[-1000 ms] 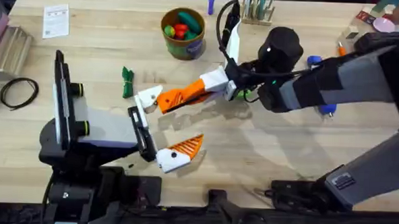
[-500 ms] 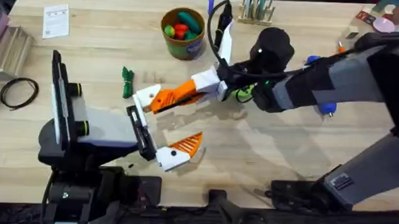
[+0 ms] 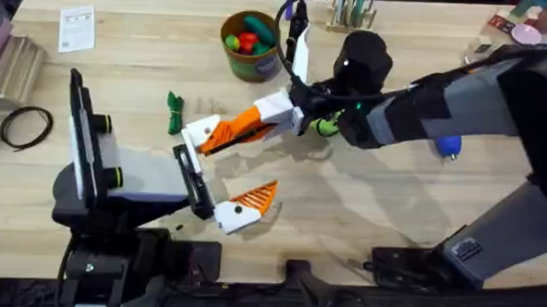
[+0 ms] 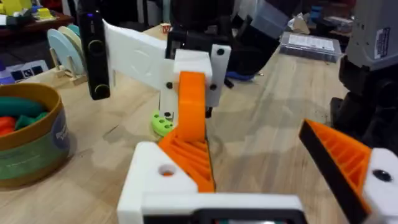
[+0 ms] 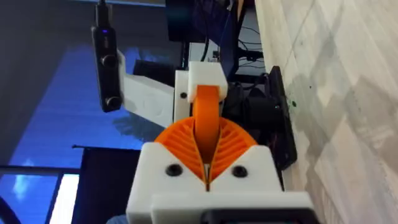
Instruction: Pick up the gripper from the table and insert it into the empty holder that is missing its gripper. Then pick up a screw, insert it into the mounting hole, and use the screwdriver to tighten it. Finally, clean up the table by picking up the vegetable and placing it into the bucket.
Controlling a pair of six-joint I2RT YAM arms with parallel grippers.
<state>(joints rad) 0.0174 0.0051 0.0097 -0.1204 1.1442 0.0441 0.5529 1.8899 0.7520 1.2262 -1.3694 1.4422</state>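
Right claw (image 3: 221, 133) pinches the gripper (image 3: 242, 126), its tip inside the holder (image 3: 199, 132). Left claw (image 3: 224, 174) spread. Vegetable (image 3: 174, 112) lies on worktop (image 3: 148, 55).

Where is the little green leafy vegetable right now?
In the overhead view, the vegetable lies on the table's left-centre, just left of the white holder, below-left of the bucket.

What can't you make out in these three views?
Screwdriver: overhead, the right arm covers all but a blue end.
Bucket: left wrist, cut by the edge.
Gripper: right wrist, the right claw hides whether it's seated in the holder.
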